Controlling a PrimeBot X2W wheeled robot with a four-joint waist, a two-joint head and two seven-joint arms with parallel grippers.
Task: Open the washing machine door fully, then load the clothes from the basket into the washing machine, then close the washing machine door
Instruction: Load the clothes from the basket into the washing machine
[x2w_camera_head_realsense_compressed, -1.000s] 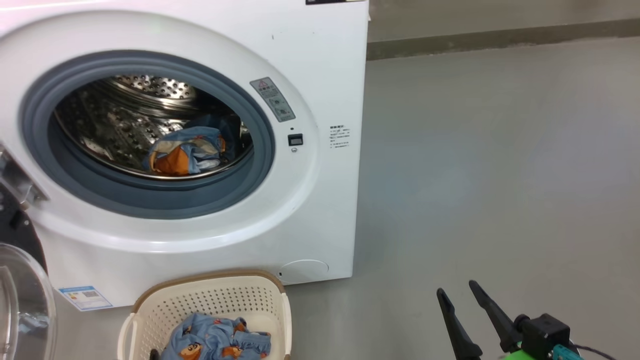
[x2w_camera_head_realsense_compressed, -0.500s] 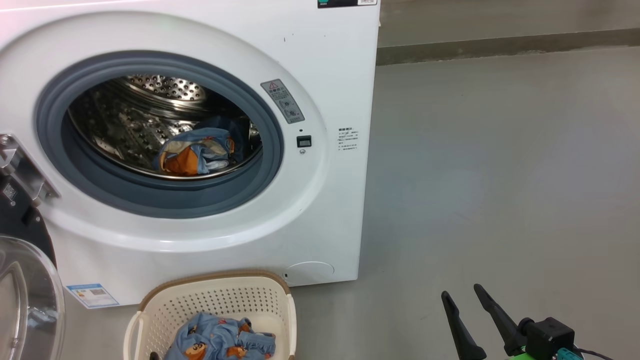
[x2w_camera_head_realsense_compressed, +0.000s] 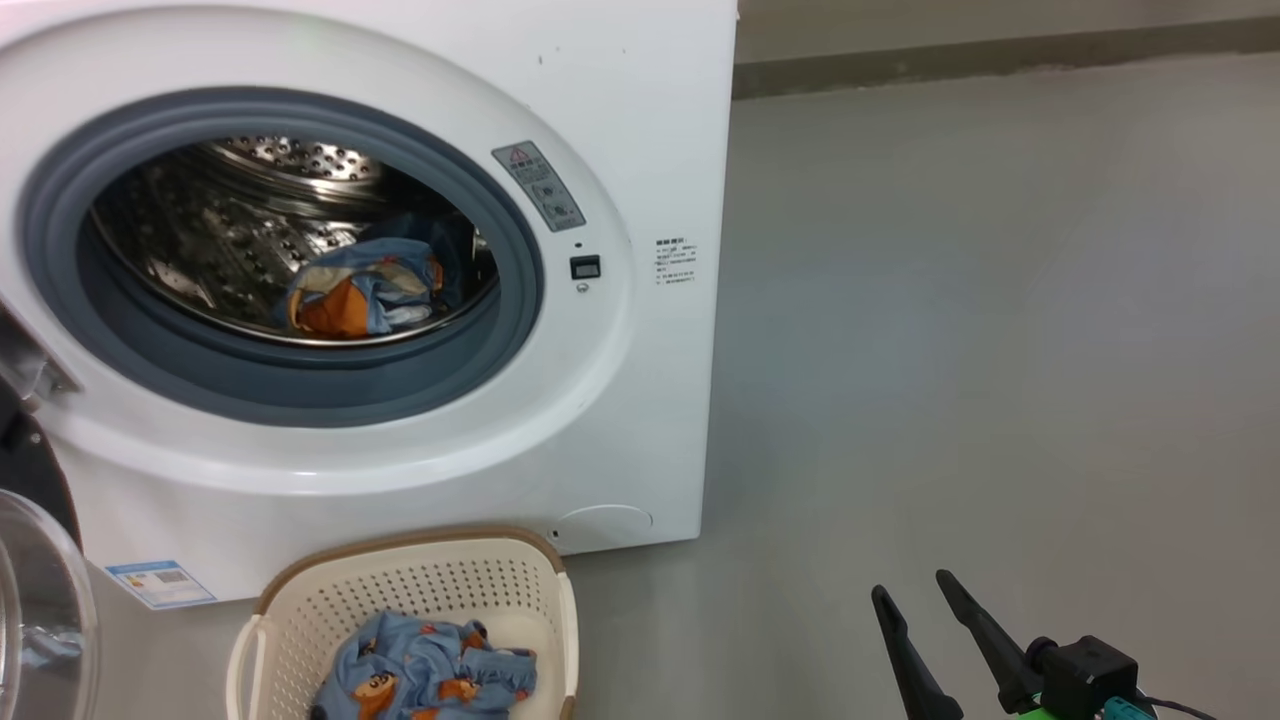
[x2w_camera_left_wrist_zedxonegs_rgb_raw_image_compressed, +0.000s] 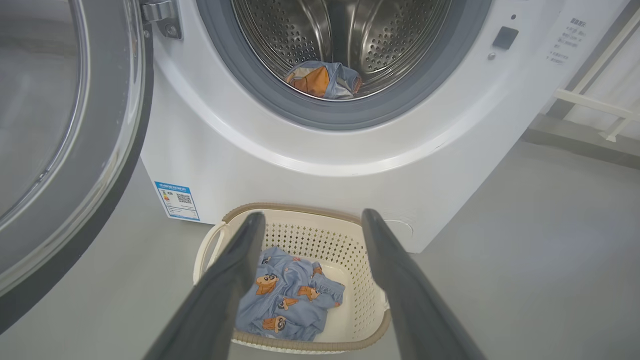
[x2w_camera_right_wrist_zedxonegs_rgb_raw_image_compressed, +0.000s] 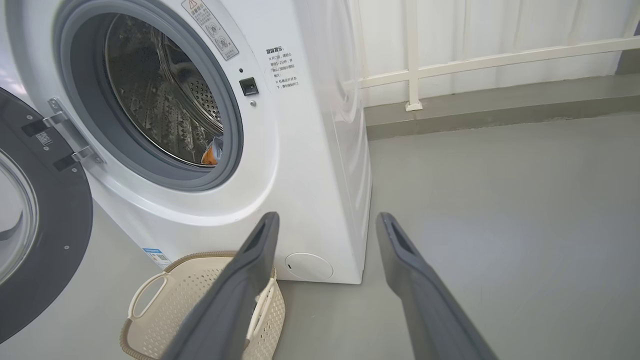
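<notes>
The white washing machine stands with its round door swung wide open to the left; the door hangs on its metal hinge. One blue and orange garment lies in the steel drum. The cream basket sits on the floor before the machine and holds more light blue clothes. My left gripper hovers open above the basket, its fingers framing the clothes. My right gripper is open and empty, off to the right over bare floor; in the right wrist view the right gripper points at the machine's corner.
Grey floor spreads to the right of the machine. A low kerb and a white railing run along the back wall. The open door stands at the basket's left.
The head view has shifted a little, down and right; nothing in the scene has moved. Both grippers stay open.
</notes>
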